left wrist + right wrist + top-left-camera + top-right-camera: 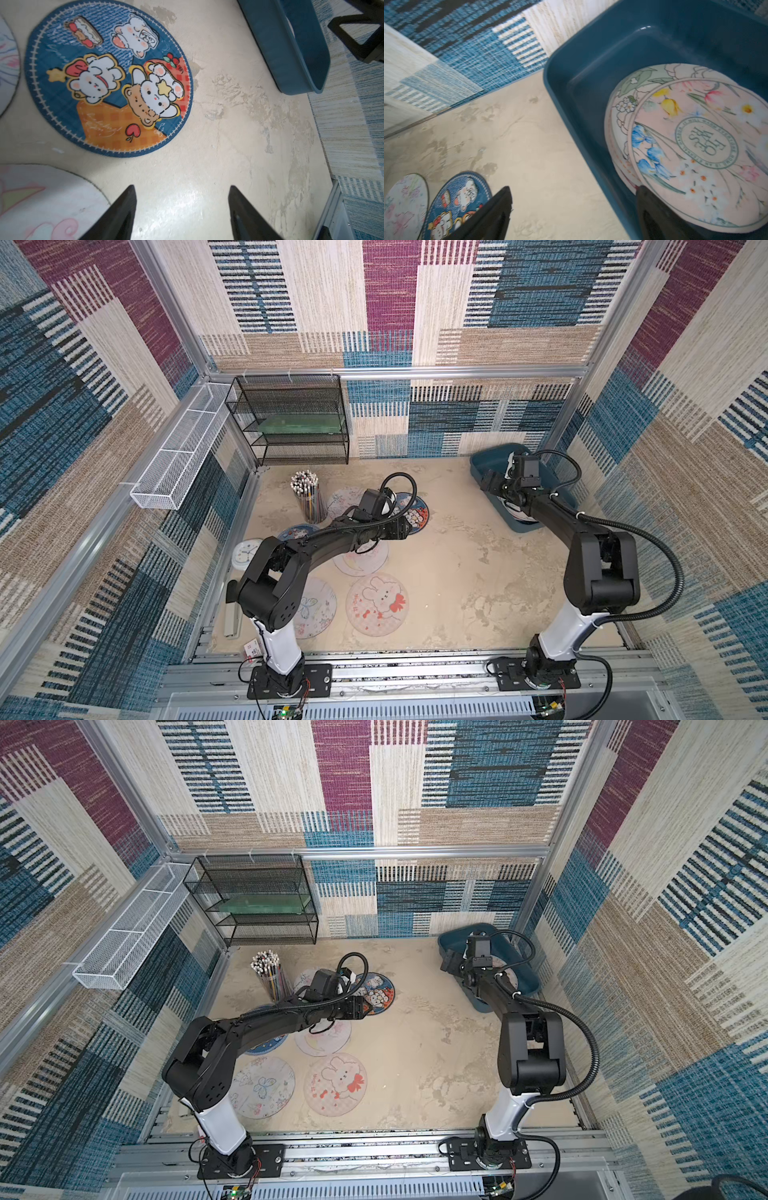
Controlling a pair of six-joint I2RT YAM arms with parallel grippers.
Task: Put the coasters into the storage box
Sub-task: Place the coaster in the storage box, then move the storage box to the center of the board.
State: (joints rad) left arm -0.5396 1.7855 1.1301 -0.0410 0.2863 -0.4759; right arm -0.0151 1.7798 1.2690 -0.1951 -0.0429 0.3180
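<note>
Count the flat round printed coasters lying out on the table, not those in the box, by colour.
Dark blue round printed coasters: 2
Pale round printed coasters: 4
Total: 6 on the beige table

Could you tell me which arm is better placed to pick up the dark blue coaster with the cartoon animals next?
The left. Its open, empty tool hangs just beside the round dark blue cartoon-animal coaster, while the right tool straddles the wall of the dark teal plastic storage box across the table.
</note>
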